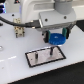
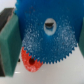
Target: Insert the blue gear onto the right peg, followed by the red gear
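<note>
1. The arm (image 1: 42,9) has smooth white rounded casing.
2. A boxy grey-white block forms the wrist end.
3. The gripper (image 1: 56,38) is dark.
4. One finger pad (image 2: 8,45) is teal-green.

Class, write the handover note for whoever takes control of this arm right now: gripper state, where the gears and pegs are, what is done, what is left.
Gripper: shut on the blue gear, holding it above the plate, near its end on the exterior view's right.
Red gear: seen only in the wrist view, beneath the blue gear and partly hidden by it; where it rests cannot be told.
Right peg: upright on the plate, bare, just below the blue gear.
Done: blue gear picked up and brought over the plate.
Left: lower the blue gear onto the right peg, release, then fetch the red gear and seat it on the same peg.
</note>
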Robot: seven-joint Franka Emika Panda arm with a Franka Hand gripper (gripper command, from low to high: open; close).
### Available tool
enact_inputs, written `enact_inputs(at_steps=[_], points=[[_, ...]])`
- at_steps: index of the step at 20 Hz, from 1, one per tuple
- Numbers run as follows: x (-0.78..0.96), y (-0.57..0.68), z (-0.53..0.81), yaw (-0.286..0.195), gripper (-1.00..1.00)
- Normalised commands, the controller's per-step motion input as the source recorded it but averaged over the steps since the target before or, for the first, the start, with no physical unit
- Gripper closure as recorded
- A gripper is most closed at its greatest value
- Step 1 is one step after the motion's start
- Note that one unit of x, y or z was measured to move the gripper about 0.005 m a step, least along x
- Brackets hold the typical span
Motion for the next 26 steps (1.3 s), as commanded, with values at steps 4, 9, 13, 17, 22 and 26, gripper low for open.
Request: enact_inputs(at_steps=[4,9,13,17,22,26], points=[[0.37,-0.16,-0.01,0.0,1.0],[0.36,-0.04,-0.02,0.0,1.0],[0.39,-0.08,0.0,0.0,1.0],[0.18,-0.05,0.09,0.0,1.0],[0.07,-0.05,0.32,0.0,1.0],[0.3,-0.02,0.17,0.0,1.0]])
